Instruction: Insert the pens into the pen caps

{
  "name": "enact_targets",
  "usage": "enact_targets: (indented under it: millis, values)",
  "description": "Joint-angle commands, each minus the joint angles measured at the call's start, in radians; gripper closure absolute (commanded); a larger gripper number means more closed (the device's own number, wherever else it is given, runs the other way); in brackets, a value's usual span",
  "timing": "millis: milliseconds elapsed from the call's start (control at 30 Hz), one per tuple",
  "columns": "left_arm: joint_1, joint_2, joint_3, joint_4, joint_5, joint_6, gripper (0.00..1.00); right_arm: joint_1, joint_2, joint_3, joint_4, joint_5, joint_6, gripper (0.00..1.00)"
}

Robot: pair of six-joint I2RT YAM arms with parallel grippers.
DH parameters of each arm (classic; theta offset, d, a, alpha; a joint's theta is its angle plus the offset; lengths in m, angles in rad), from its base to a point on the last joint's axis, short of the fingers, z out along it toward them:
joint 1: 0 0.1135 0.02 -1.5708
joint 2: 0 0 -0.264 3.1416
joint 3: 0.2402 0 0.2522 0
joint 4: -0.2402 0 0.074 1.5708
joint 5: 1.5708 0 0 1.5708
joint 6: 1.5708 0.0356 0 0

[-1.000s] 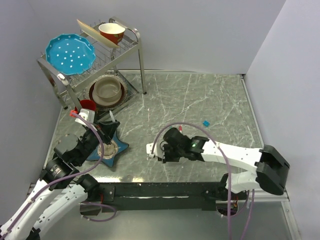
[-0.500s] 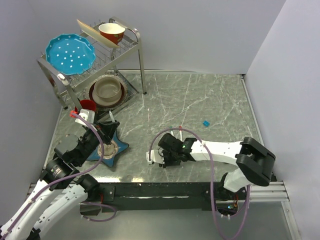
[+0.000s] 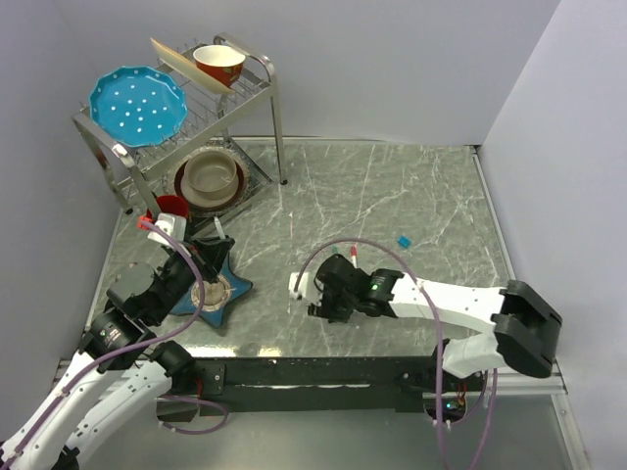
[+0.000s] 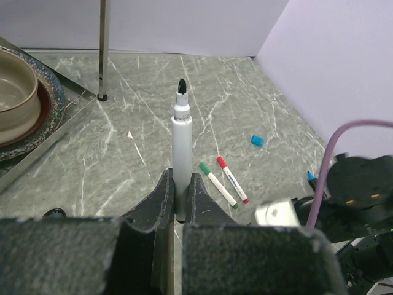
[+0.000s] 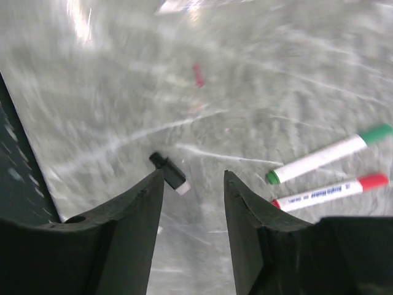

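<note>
Left end effector (image 4: 179, 187) pinching black-tipped pen (image 4: 182, 144) upright, near-left, by blue star dish (image 3: 238, 288). Right end effector (image 5: 193, 181) spread low over counter (image 3: 392, 186), black cap (image 5: 169, 174) lying between its fingertips. Green-ended pen (image 5: 325, 153) and red-ended pen (image 5: 331, 192) lie side by side just far of it. Blue cap (image 4: 258, 141) sits farther right.

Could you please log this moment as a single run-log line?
left claw: shut on uncapped black-tipped pen | right claw: open, above black cap | capping: not yet done

A robot lab cell — plain lilac walls (image 3: 392, 69) boxing a marble-look table (image 3: 411, 196), dish rack (image 3: 217, 98) in the corner.
</note>
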Motion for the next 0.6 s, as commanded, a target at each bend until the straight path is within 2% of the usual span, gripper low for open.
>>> enact_targets:
  millis: [0, 33, 67, 133, 233, 267, 333, 367, 433, 567]
  values:
    - [0.004, -0.008, 0.002, 0.045, 0.004, 0.013, 0.99, 0.002, -0.092, 0.058, 0.113, 0.144, 0.498, 0.5]
    - [0.004, -0.009, -0.001, 0.048, 0.006, 0.012, 0.99, 0.001, -0.091, 0.096, 0.081, 0.223, 0.573, 0.51]
    - [0.004, -0.011, -0.003, 0.051, 0.012, 0.015, 0.99, -0.001, -0.086, 0.122, 0.049, 0.268, 0.726, 0.5]
    - [0.004, -0.013, -0.001, 0.049, 0.015, 0.013, 0.99, -0.013, -0.051, 0.212, -0.066, 0.342, 0.862, 0.5]
    - [0.004, -0.005, 0.005, 0.043, 0.024, 0.012, 0.99, -0.013, -0.037, 0.263, -0.158, 0.417, 1.107, 0.49]
    - [0.004, -0.006, 0.005, 0.046, 0.026, 0.013, 0.99, -0.013, -0.048, 0.26, -0.164, 0.46, 1.242, 0.49]
    - [0.004, -0.011, 0.0, 0.052, 0.033, 0.019, 0.99, -0.013, -0.048, 0.268, -0.235, 0.506, 1.409, 0.49]
    - [0.004, -0.014, -0.001, 0.054, 0.033, 0.018, 0.99, -0.013, -0.033, 0.281, -0.282, 0.546, 1.585, 0.49]
    - [0.004, -0.019, -0.004, 0.055, 0.033, 0.016, 0.99, -0.016, -0.001, 0.343, -0.459, 0.557, 1.803, 0.49]
    - [0.004, -0.014, -0.001, 0.055, 0.044, 0.015, 0.99, -0.016, 0.05, 0.38, -0.611, 0.502, 2.054, 0.49]
